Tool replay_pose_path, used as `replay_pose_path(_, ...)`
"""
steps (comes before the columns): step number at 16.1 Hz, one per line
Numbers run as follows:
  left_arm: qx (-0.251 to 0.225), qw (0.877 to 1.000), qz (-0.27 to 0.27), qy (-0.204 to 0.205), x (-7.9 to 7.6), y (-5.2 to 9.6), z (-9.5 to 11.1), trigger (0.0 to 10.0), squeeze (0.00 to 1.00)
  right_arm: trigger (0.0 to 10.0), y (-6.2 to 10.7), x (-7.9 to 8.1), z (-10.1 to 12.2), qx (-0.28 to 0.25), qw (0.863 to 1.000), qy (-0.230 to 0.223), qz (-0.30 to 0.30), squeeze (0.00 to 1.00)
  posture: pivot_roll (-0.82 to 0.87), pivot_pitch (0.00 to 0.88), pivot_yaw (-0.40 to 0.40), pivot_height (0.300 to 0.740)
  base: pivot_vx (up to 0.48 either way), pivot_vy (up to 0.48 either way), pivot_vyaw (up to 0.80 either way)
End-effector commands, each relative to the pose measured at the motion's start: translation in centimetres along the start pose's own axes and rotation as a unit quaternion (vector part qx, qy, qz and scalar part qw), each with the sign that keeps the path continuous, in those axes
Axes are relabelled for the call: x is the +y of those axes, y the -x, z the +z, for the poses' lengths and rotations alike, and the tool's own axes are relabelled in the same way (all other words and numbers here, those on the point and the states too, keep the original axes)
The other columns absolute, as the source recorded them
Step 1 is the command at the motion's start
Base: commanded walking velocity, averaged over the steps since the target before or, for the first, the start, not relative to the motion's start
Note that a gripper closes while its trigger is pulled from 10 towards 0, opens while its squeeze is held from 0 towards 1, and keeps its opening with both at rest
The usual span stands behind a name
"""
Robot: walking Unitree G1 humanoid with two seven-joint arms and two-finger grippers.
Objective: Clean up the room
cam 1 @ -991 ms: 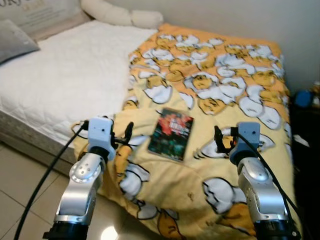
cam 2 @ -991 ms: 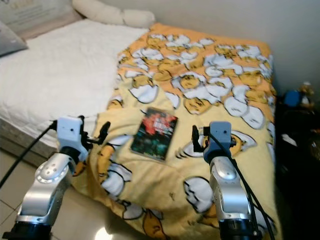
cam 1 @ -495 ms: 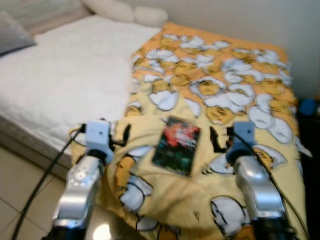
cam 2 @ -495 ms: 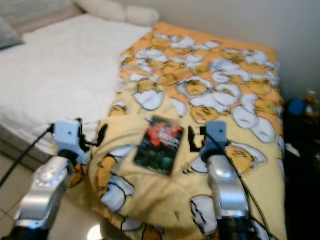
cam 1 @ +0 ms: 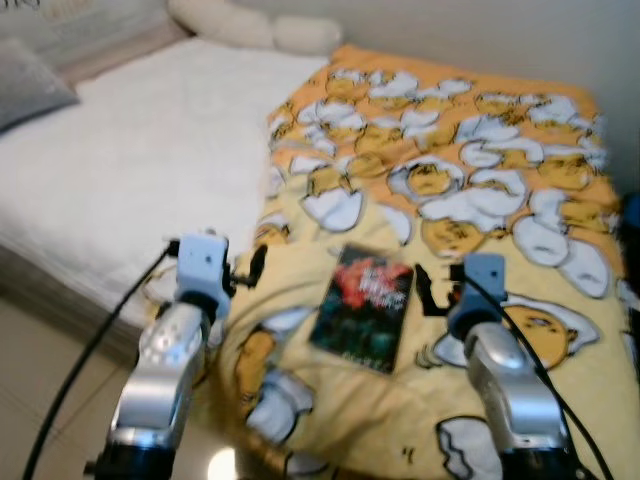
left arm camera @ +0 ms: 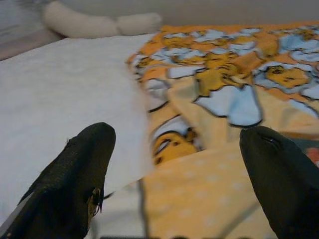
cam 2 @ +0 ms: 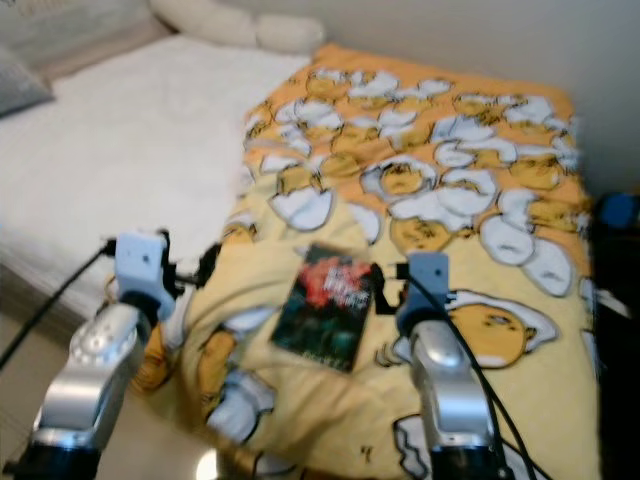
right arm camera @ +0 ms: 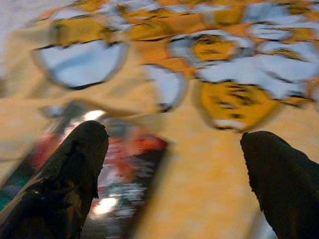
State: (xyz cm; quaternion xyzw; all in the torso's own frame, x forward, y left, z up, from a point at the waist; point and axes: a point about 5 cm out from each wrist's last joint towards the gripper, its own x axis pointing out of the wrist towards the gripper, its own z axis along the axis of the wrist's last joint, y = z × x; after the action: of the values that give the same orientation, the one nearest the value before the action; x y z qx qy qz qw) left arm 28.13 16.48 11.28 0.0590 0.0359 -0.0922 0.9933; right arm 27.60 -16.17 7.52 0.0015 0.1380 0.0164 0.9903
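Observation:
A dark book [cam 1: 364,306] with a red and green cover lies flat on the yellow egg-print blanket [cam 1: 470,150] near the bed's front edge. My left gripper [cam 1: 252,268] hovers open just left of the book, over the blanket's edge. My right gripper [cam 1: 425,290] is open, right beside the book's right edge. In the right wrist view the book [right arm camera: 124,164] lies blurred between the spread fingers [right arm camera: 75,169]. The left wrist view looks along wide-apart fingers [left arm camera: 79,169] at the blanket [left arm camera: 224,84] and the white mattress [left arm camera: 75,84].
The white mattress [cam 1: 140,150] covers the bed's left half, with a grey pillow [cam 1: 30,85] and a white bolster [cam 1: 250,28] by the wall. Tiled floor [cam 1: 40,400] lies at the lower left. A blue object [cam 2: 618,210] sits at the right edge.
The whole view has shifted as the camera moved closer to the bed. The right gripper now sits nearer the book, close against its right edge.

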Motion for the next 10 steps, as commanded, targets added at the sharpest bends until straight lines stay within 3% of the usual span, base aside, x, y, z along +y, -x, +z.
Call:
replay_pose_path(1,0.01,1.0,0.003,-0.003,0.25,0.1,-0.39,10.0,1.0,10.0,0.13,0.23,0.28,-0.003,1.0,-0.006,0.004,0.0,-0.11,0.0,0.03,0.74,0.0,-0.48,0.8)
replay_pose_path(5,0.012,1.0,0.004,-0.006,0.35,0.17,-0.48,10.0,1.0,10.0,0.28,0.24,-0.18,0.013,0.999,-0.026,0.016,0.0,-0.1,0.0,0.02,0.74,0.0,-0.48,0.0)
replay_pose_path(10,0.02,1.0,0.0,-0.004,0.31,0.48,-0.97,10.0,1.0,10.0,-0.07,0.83,-0.09,0.035,0.996,-0.01,0.083,0.0,-0.09,0.0,0.003,0.74,0.0,0.0,0.0)
